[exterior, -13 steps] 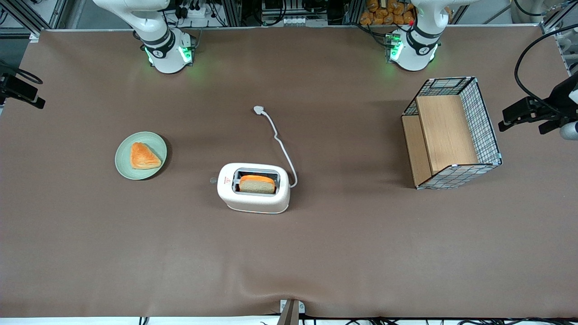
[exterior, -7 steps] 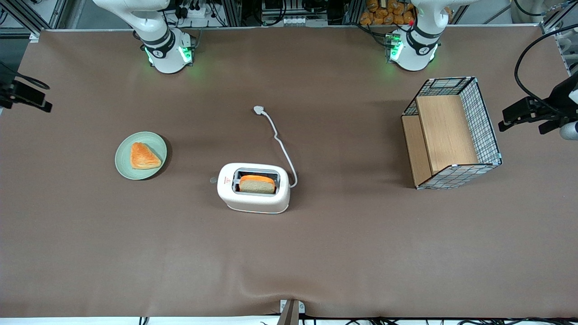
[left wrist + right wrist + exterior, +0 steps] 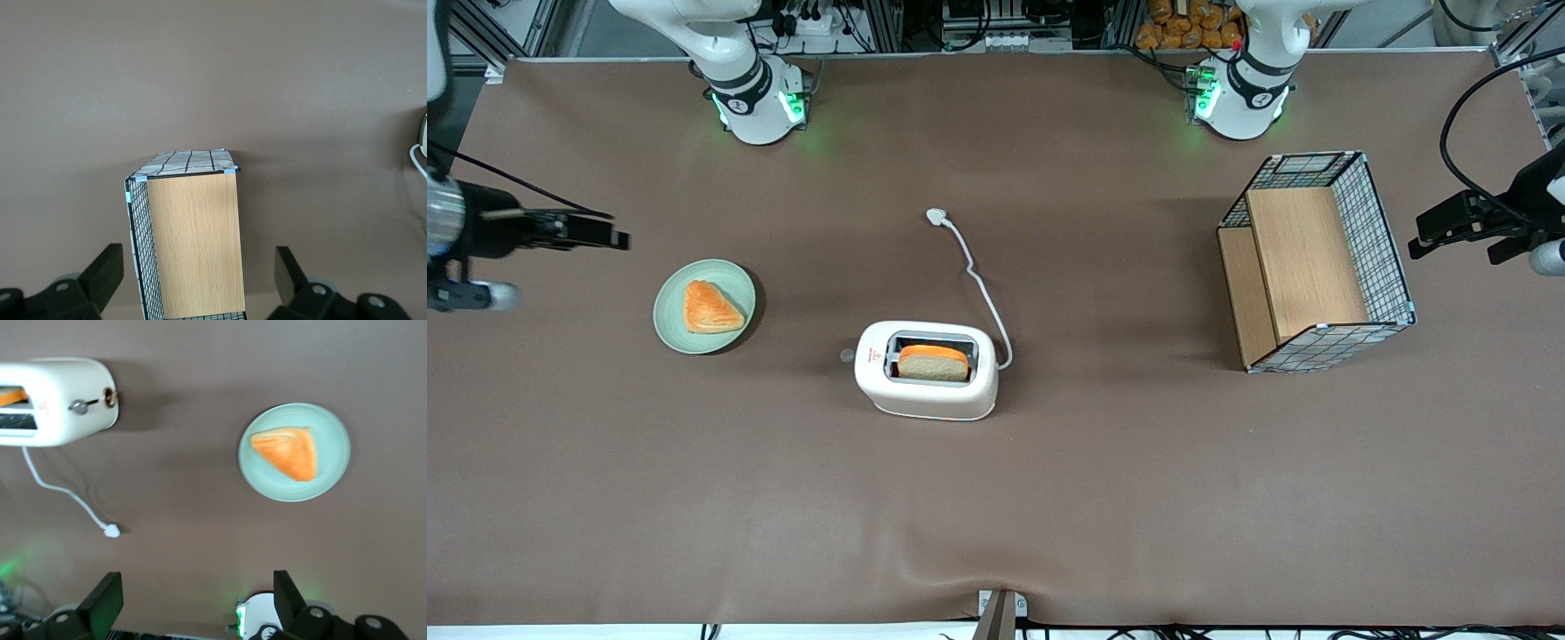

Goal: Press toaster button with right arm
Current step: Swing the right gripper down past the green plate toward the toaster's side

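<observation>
Read clock directions in the front view, with 12 o'clock pointing away from the camera. You find the toaster [image 3: 927,369] near the middle of the table [image 3: 1049,498], with a bread slice [image 3: 933,363] standing in its slot. The toaster button [image 3: 847,356] protrudes from the toaster's narrow 9 o'clock end. The cord [image 3: 983,293] runs toward 12 o'clock and ends in a plug [image 3: 935,216]. A green plate [image 3: 661,307] with a pastry [image 3: 711,307] lies at the toaster's 10 o'clock. The gripper [image 3: 618,240] hovers at the plate's 10 o'clock, well apart from the button. The right wrist view shows its fingers [image 3: 107,600] spread wide and holding nothing.
</observation>
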{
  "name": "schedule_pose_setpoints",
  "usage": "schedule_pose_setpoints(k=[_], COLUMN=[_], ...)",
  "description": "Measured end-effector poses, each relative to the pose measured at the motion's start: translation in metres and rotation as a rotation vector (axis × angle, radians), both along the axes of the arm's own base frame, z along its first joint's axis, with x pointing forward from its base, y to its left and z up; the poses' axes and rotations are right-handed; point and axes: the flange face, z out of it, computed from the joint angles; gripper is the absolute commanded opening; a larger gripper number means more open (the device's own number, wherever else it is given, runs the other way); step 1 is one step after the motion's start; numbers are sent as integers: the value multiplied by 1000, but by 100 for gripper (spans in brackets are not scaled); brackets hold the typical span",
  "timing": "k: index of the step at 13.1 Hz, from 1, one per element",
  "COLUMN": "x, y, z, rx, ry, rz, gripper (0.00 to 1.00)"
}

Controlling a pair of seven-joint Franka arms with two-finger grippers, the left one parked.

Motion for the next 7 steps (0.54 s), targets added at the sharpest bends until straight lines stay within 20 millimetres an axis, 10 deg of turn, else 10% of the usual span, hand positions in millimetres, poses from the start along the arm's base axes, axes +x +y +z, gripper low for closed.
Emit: schedule_pose_setpoints(k=[7], x=[30], y=[63], z=[-115], rx=[222], ry=[70], rz=[-72], gripper=[100])
